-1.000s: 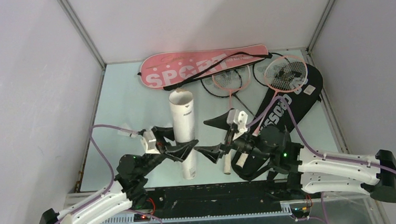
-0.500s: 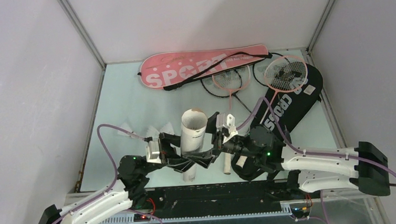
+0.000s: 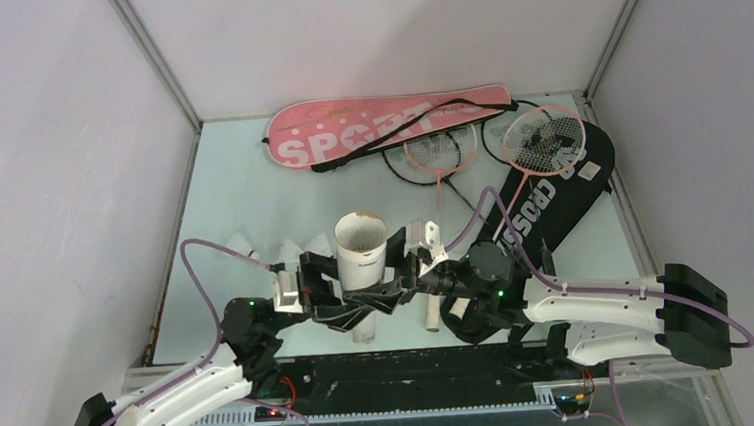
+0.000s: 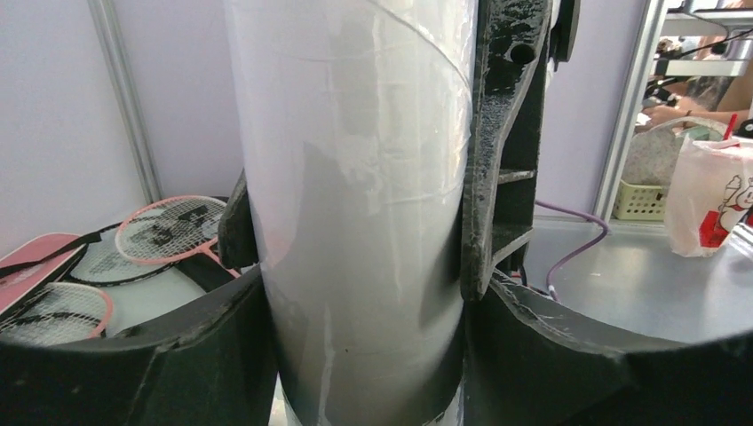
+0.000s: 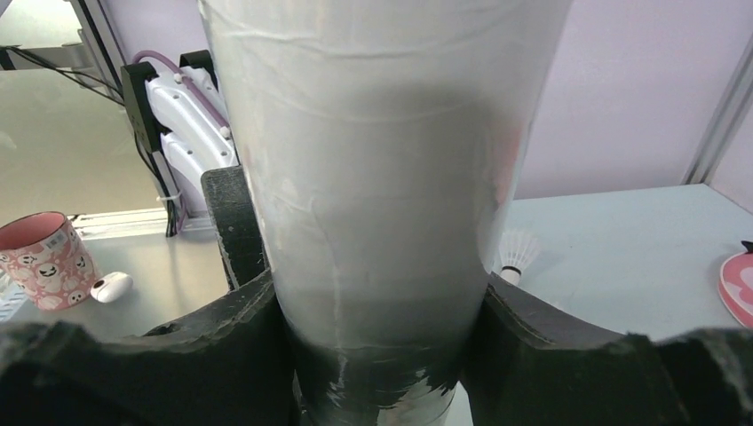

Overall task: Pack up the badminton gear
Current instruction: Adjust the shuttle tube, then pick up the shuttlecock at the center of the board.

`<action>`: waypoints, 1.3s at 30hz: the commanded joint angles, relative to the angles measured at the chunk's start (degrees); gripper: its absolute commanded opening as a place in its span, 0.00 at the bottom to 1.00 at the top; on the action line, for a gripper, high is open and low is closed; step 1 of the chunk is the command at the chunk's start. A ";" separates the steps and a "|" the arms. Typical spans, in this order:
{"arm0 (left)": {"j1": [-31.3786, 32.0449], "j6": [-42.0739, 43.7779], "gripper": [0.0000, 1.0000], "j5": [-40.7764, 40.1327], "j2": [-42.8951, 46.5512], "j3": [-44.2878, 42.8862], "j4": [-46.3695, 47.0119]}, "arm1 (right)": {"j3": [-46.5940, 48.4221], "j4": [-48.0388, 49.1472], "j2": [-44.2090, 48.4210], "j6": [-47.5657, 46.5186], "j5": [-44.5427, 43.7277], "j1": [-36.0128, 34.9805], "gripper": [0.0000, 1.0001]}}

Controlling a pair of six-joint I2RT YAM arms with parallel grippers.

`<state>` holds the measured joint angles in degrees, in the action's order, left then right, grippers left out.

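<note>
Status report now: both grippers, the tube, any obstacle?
Left gripper opening around tube. Right gripper shut on tube. Tube upright, open end up. Shuttlecocks loose beside it.

I get soft, even overhead light and weak shadows on the table [image 3: 241, 192]; both wrist views show the tube [image 4: 355, 195] slightly blurred up close, faintly glaring.

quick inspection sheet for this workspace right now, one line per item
surface: pale table, no spills seen
job's things: tube standing, open end up; pink bag and black bag at back, rackets by them; shuttlecocks loose at left
clutter: nothing seen
grippers: left gripper opening around tube, right gripper clamped on tube, opposite sides
cables: purple cables loop above table
surroundings: grey walls; pink mug on bench outside
</note>
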<state>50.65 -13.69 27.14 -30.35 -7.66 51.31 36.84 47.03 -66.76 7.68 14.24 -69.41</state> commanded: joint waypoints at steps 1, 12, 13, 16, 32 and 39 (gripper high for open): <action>-0.03 1.70 0.84 -2.85 2.38 -1.54 -4.88 | 0.16 3.53 1.74 -1.33 -1.72 -0.11 0.50; -0.02 -3.96 1.00 -24.49 16.61 -3.57 -33.68 | 0.14 -9.29 9.15 -7.39 -17.94 3.45 0.53; -0.03 -4.27 1.00 -25.72 18.21 -3.63 -36.44 | 0.09 -9.66 9.30 -7.36 -18.16 4.00 0.53; 0.00 -8.35 1.00 -38.01 20.28 -5.25 -42.60 | 0.07 -9.95 9.07 -7.22 -17.92 6.55 0.53; -31.31 -9.19 1.00 -32.61 -25.35 -35.25 -65.32 | -2.56 -10.96 8.73 -6.49 -4.15 11.39 0.54; -37.31 1.56 1.00 -12.73 -41.40 -39.09 -64.76 | -2.56 -12.89 8.41 -7.15 -3.27 11.53 0.54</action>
<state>13.85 -20.12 0.56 -68.38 -44.51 -12.60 33.52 31.44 -58.83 1.34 8.97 -58.17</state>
